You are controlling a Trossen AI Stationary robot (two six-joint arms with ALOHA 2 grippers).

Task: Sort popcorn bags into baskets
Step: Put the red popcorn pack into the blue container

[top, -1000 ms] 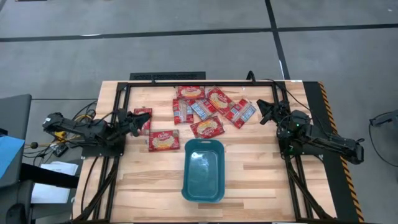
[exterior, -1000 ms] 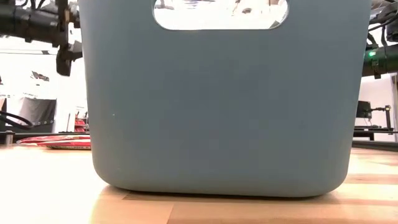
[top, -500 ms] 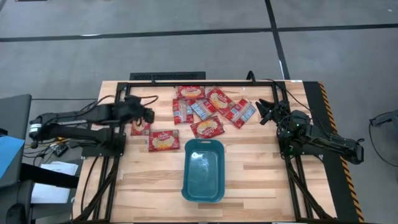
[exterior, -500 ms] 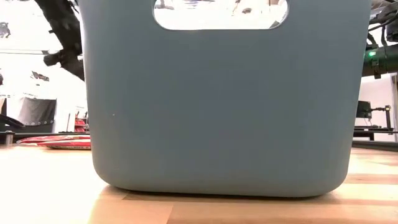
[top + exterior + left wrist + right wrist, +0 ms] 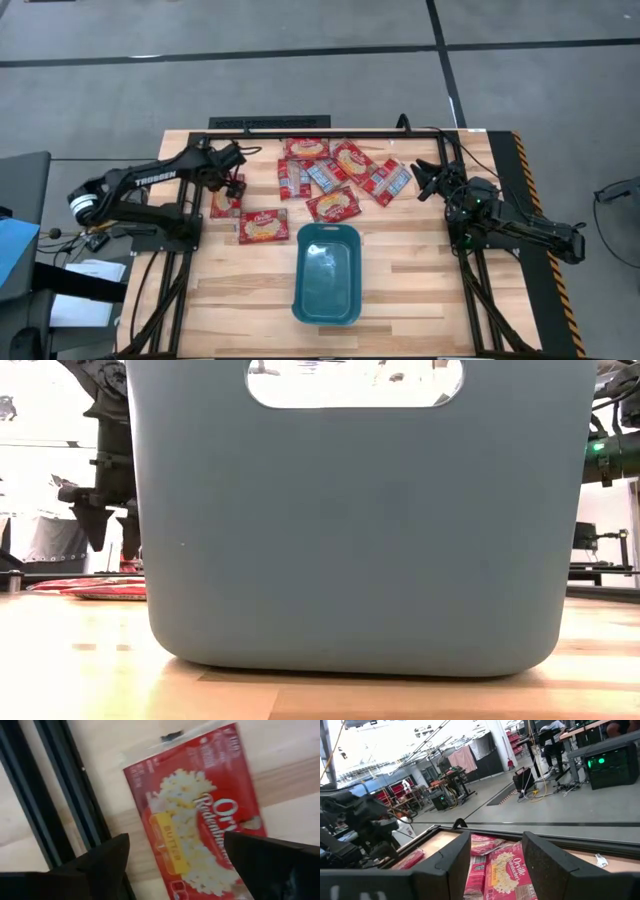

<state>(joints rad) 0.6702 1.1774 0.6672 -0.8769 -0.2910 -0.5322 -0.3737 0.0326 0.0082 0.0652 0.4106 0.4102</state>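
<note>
I log: left gripper (image 5: 236, 172) spread above Orville butter popcorn bag (image 5: 197, 815); right gripper (image 5: 424, 180) spread, empty; teal basket (image 5: 327, 272) central.

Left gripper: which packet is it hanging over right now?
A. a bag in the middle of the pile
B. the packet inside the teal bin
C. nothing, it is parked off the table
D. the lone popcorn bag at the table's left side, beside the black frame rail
D: the high view puts the left gripper over the lone popcorn bag beside the black frame rail, and the left wrist view looks down on that bag between open fingers.
</note>
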